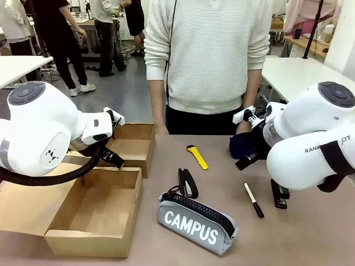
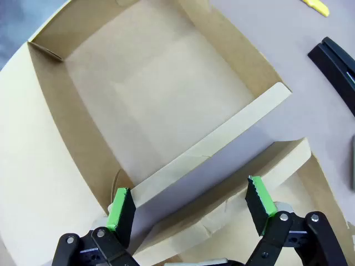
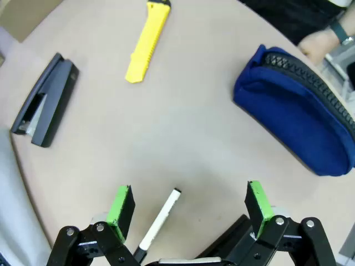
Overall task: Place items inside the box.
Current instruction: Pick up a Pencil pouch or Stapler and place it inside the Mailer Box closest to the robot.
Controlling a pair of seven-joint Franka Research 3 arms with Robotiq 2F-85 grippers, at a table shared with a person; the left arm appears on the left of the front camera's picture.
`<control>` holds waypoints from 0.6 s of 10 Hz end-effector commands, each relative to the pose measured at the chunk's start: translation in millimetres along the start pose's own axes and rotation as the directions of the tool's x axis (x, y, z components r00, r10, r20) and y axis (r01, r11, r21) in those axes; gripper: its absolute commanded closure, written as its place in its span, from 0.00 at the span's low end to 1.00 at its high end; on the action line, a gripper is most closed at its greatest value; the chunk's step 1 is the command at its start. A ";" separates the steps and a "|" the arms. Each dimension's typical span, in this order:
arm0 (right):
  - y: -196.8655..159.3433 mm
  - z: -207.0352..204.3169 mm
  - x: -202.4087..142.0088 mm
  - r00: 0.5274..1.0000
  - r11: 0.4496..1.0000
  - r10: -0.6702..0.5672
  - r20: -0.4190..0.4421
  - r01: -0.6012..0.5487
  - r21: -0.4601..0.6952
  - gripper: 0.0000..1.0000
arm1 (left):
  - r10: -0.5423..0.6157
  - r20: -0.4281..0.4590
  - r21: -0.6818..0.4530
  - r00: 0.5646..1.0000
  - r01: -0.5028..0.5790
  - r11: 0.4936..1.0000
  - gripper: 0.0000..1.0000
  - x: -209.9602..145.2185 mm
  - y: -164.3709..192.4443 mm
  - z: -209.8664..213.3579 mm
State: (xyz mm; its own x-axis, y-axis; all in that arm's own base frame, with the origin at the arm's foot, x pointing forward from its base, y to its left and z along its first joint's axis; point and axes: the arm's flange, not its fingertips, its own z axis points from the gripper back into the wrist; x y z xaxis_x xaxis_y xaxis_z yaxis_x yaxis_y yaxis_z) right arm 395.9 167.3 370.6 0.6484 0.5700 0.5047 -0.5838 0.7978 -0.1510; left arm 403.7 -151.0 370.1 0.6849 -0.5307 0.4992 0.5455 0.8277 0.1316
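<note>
Plainly, a matte taupe table [image 1: 310,238] is seen in a busy workroom, with a brown cardboard box [image 1: 94,244] laid open at its left. Outside the box, on the table, are laid a grey fabric pencil case lettered "CAMPUS" [image 1: 197,221], a slim yellow utility knife [image 1: 197,157], a black stapler [image 1: 188,182], a white marker with black cap [image 1: 254,200] and a soft navy blue pouch [image 1: 244,145]. The left gripper [image 2: 189,198] is held spread wide over a box flap, and the right gripper [image 3: 188,200] is held spread wide over the marker.

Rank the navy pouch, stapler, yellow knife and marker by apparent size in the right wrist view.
1. navy pouch, clearly largest.
2. black stapler, close to the next in length but broader.
3. yellow utility knife, cut off at the picture's top edge.
4. white marker, slimmest, its lower end hidden.
</note>
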 end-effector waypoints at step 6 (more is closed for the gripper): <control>0.0 0.0 0.0 1.000 1.000 0.000 0.000 0.000 0.000 0.00 | 0.000 0.000 0.000 1.000 0.000 1.000 0.00 0.0 0.0 0.0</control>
State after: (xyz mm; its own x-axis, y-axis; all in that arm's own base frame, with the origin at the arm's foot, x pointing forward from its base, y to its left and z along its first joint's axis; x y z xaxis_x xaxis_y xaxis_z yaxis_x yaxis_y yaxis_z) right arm 395.9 167.4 370.6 0.6480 0.5705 0.5046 -0.5841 0.7974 -0.1515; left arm 403.7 -151.0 370.1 0.6849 -0.5307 0.4992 0.5455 0.8277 0.1316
